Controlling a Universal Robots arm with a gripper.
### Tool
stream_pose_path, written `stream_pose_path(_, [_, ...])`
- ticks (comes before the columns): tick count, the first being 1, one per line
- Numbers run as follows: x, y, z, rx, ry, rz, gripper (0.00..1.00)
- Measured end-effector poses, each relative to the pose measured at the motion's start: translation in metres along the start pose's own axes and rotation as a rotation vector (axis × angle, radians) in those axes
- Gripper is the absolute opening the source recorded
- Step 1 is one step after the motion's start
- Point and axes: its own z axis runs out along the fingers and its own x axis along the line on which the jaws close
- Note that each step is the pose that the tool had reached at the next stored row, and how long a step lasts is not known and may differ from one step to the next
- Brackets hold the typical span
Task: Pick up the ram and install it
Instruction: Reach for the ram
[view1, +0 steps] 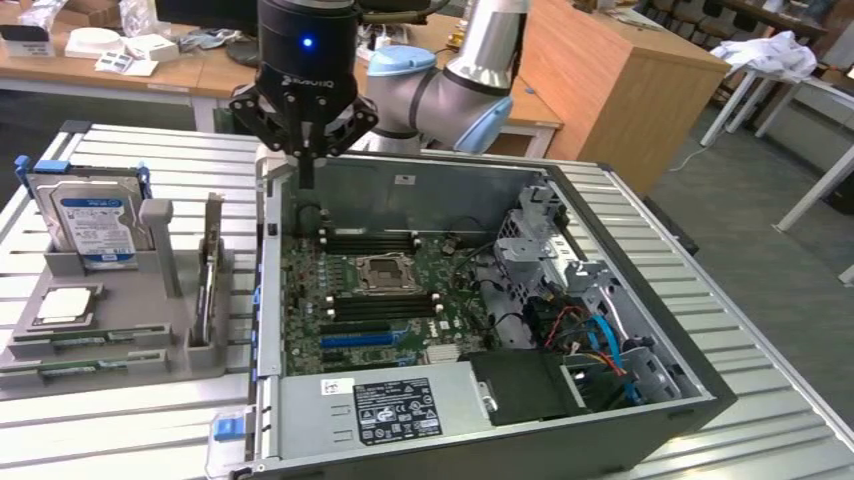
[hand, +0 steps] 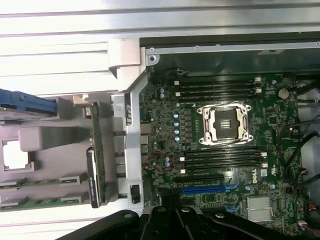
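Clearly empty-handed above the case

We see the gripper (view1: 304, 172) pinched fully shut on nothing, hanging over the rear wall of the open computer case (view1: 441, 185). The ram (view1: 210, 275) stands on edge in the grey holder (view1: 120, 300) at the exterior view's left, apart from the gripper. We judge that coming down with the fingers shut could knock the thin stick askew in its narrow slot.

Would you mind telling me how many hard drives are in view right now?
1: the blue-labelled hard drive stands upright in the grey holder at the exterior view's left, beside the open computer case. Others may sit hidden in its bays.
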Motion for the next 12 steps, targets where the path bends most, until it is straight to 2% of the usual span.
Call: stream_pose_path(12, [0.026, -0.0019, -0.0005, 0.0001, 0.0001, 0.000, 0.11])
